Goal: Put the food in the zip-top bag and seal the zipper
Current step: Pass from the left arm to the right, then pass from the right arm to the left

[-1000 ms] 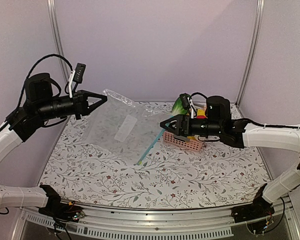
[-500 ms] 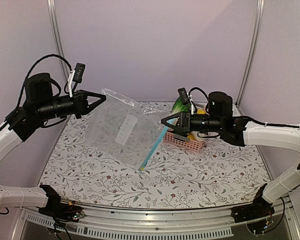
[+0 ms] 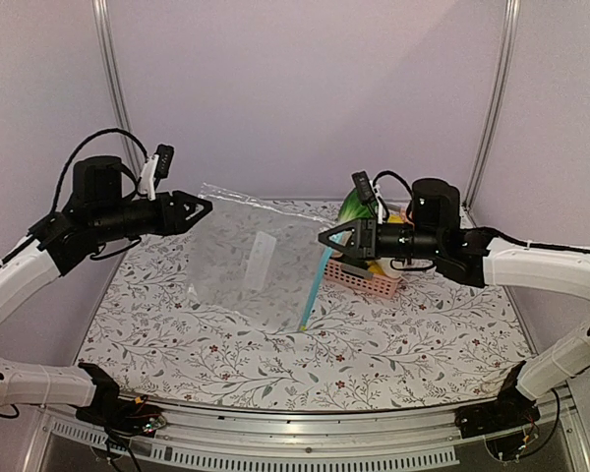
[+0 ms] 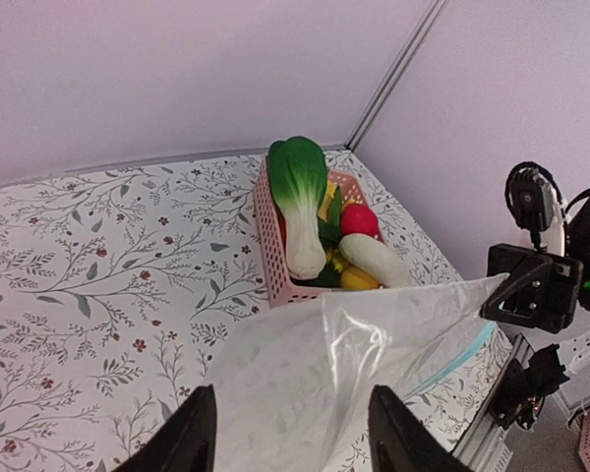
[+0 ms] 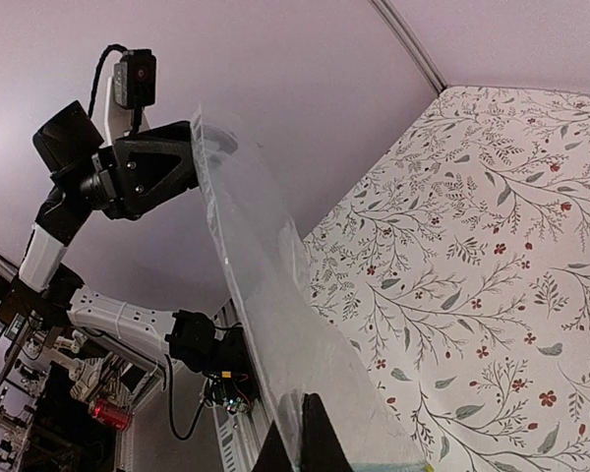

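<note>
The clear zip-top bag [image 3: 256,258] hangs stretched in the air between my two grippers. Its light-blue zipper [image 3: 315,290] runs down from the right gripper [image 3: 323,239], which is shut on the bag's upper corner; the right wrist view shows the film pinched at its closed fingertips [image 5: 309,408]. My left gripper [image 3: 205,204] is at the opposite top corner, with its fingers open and bag film [image 4: 324,383] lying between them. The food sits in the pink basket [image 4: 268,236]: the bok choy [image 4: 300,192] and a red round fruit [image 4: 359,218].
The pink basket [image 3: 374,282] stands on the floral table behind the right gripper, at the back right. A pale long vegetable [image 4: 379,261] and a yellow piece [image 4: 359,279] also lie in it. Purple walls close in the back and both sides.
The right gripper shut on the zipper corner. The left gripper moved right and slightly down and its fingers opened. The bag now hangs steeper.
</note>
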Action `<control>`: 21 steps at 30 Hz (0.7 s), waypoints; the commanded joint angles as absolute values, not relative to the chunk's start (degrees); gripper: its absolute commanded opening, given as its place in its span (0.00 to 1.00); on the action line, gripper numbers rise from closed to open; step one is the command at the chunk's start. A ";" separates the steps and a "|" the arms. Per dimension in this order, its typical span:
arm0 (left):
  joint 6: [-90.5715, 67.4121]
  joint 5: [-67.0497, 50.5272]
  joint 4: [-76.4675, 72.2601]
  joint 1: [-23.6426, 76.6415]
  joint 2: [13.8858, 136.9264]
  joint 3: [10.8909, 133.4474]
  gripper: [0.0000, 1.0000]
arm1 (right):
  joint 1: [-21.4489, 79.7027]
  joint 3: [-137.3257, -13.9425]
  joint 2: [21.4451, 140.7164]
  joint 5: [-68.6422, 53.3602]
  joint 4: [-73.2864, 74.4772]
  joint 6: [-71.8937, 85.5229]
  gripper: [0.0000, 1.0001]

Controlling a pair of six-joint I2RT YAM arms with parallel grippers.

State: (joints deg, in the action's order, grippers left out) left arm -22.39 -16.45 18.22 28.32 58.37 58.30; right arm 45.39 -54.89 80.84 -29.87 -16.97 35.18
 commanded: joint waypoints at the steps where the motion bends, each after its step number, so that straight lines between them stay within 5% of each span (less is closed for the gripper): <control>1: -20.41 -13.77 18.87 27.51 59.22 58.05 0.76 | 45.43 -59.52 80.03 -25.43 -7.39 36.15 0.00; 3: -18.84 -12.31 18.84 27.61 58.64 57.93 0.87 | 45.46 -61.83 79.75 -22.58 -3.95 36.70 0.00; 9: -15.50 -2.36 19.88 31.10 57.04 57.90 0.95 | 45.55 -66.44 80.43 -15.94 1.20 42.39 0.00; 21: -17.56 0.62 10.97 46.06 60.81 53.58 0.97 | 49.65 -73.72 85.16 -0.59 4.58 56.05 0.00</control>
